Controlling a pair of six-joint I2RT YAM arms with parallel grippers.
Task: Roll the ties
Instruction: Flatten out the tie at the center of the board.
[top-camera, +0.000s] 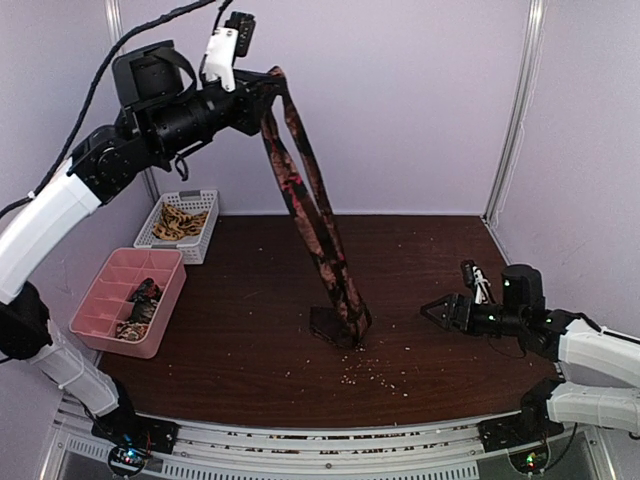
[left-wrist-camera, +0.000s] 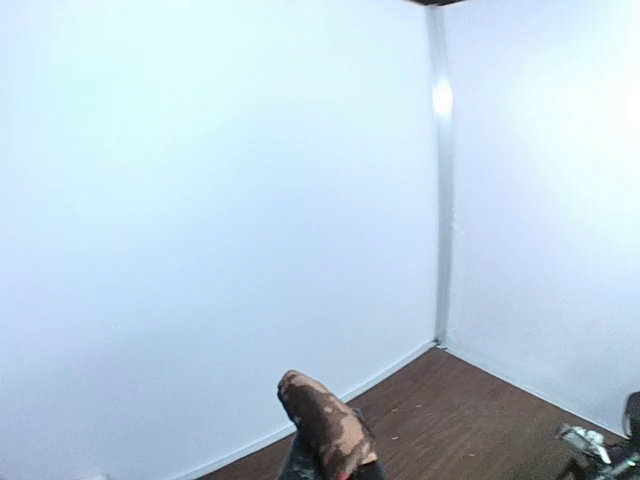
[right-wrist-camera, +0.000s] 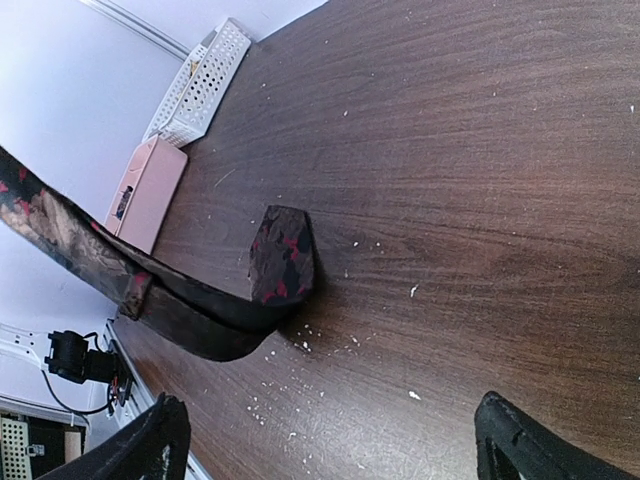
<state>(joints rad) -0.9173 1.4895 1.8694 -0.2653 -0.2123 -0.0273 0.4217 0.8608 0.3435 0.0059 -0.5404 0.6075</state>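
Currently the left tool (top-camera: 268, 84) sits high above the counter (top-camera: 430, 260), up and to the right of the pink tray (top-camera: 128, 296). It appears clamped on the upper part of one tie (top-camera: 318, 228); the left wrist view shows only a stub of patterned fabric at its lower edge, so I judge the grip from the way the cloth hangs. The tie drops in two strands from that tool, and its lower end lies folded on the counter, well to the right of the pink tray. I read the lift as a way to let the fabric hang out straight before it is laid down for rolling.

My right tool (top-camera: 440, 312) is low over the counter, farther right of the tray than the tie's end, with its jaws spread wide and nothing between them. It faces the folded end, apart from it, placed, I judge, to take that end.

Just behind the pink tray stands a white basket (top-camera: 205, 240) holding more fabric. Pale crumbs (top-camera: 375, 372) lie scattered on the counter.
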